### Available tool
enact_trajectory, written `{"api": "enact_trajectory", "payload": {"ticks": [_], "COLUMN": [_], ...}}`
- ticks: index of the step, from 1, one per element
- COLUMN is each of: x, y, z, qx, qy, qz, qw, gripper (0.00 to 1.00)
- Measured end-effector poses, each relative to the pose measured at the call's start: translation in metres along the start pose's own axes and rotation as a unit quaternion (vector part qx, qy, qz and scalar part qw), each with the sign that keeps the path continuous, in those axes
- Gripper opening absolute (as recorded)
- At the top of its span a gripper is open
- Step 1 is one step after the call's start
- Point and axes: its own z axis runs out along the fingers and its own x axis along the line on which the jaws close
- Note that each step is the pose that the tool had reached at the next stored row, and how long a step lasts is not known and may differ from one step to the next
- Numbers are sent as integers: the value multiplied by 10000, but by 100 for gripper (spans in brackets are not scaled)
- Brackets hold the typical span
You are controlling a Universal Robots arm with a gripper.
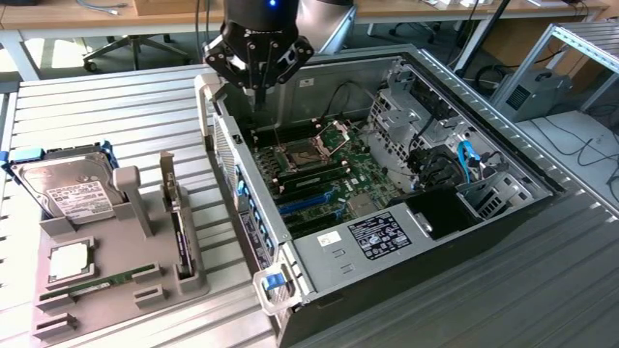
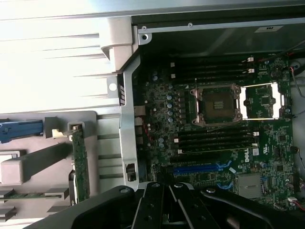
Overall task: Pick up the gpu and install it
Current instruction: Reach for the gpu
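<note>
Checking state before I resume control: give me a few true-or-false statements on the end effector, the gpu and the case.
1. The end effector grips the gpu. False: it is shut on nothing, and the gpu stands on edge in the gray holder.
2. The end effector hangs over the open computer case. True.
3. The hard drive lies inside the case. False: it stands in the gray holder, to the exterior view's left of the gpu.
4. The long blue slot on the motherboard is empty. True.
</note>
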Motion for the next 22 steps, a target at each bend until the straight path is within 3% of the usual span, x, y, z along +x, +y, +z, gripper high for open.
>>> {"api": "enact_trajectory", "payload": {"ticks": [22], "x": [63], "y": [-5], "z": [-2], "qx": [0], "qy": [0], "qz": [0], "qw": [10000], "gripper": [11]}}
